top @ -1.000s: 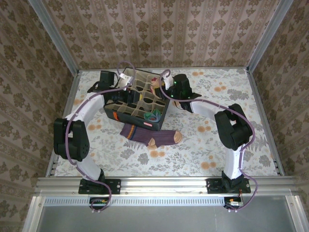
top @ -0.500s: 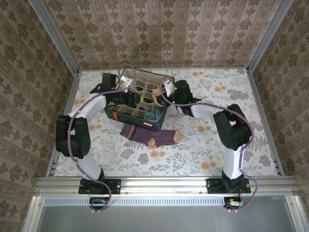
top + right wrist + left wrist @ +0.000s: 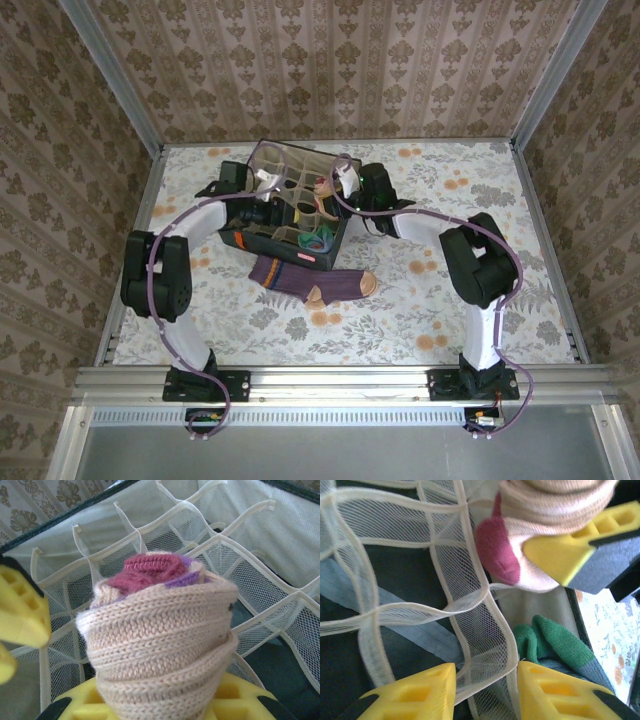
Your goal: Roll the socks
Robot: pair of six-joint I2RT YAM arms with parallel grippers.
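The purple sock [image 3: 312, 284], the largest piece, lies flat and unrolled on the flowered table [image 3: 430, 300], just in front of the dark grid-compartment box [image 3: 280, 247], with its tan heel and toe pointing right. The peach sock [image 3: 160, 640] is wound into a tight upright roll, with maroon and a purple stripe showing at its top. The right gripper [image 3: 161, 705] is clamped on its lower part and holds it over the box's mesh cells. The blue-grey sock [image 3: 560, 652] sits bunched in a near corner compartment, green toe uppermost.

The table to the right of the box is bare. The box itself sits flat, turned at an angle, with both arms crowded over it.

The left gripper [image 3: 486, 692] has its yellow fingers apart on either side of a mesh divider [image 3: 490, 650], without pinching it. Most of the blue-grey sock is hidden behind the compartment wall, and the bottom of the peach roll is cut off from view.
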